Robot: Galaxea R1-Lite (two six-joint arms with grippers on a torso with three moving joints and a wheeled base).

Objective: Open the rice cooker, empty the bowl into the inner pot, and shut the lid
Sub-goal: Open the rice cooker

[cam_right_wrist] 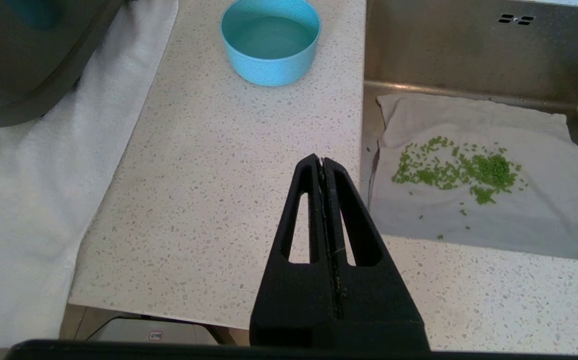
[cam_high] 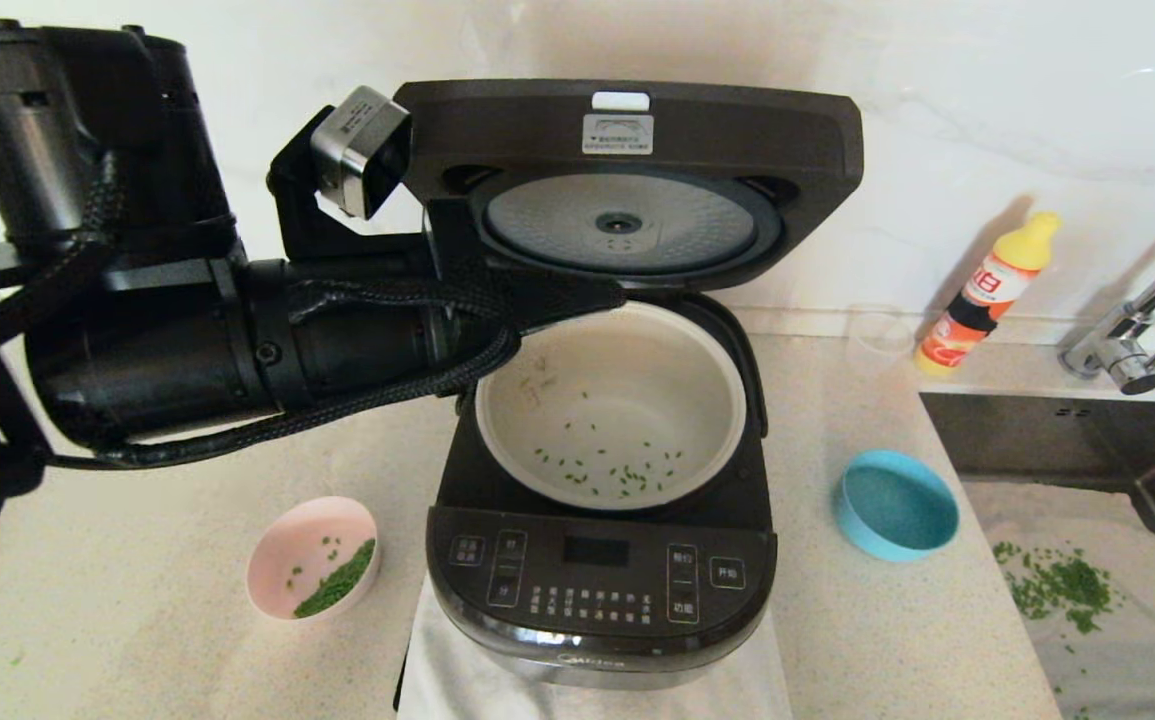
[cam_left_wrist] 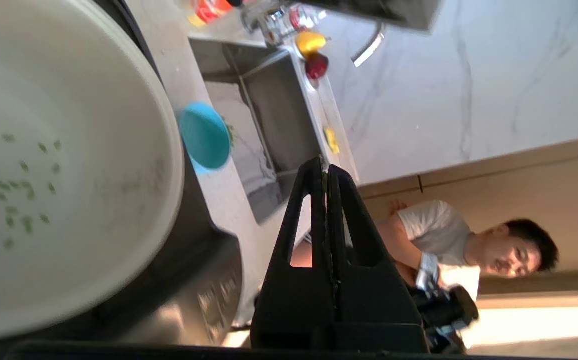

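left gripper point(cam_left_wrist: 326, 172), fingers pressed together and holding nothing, is hovering across the inner pot point(cam_high: 612, 405) under the raised lid point(cam_high: 627, 175); rice cooker point(cam_high: 602, 560) standing open, some grains inside, apparently more remaining in the pink bowl point(cam_high: 312, 555); closing is pending.

Raised lid point(cam_high: 627, 160) above open inner pot point(cam_high: 609, 405)
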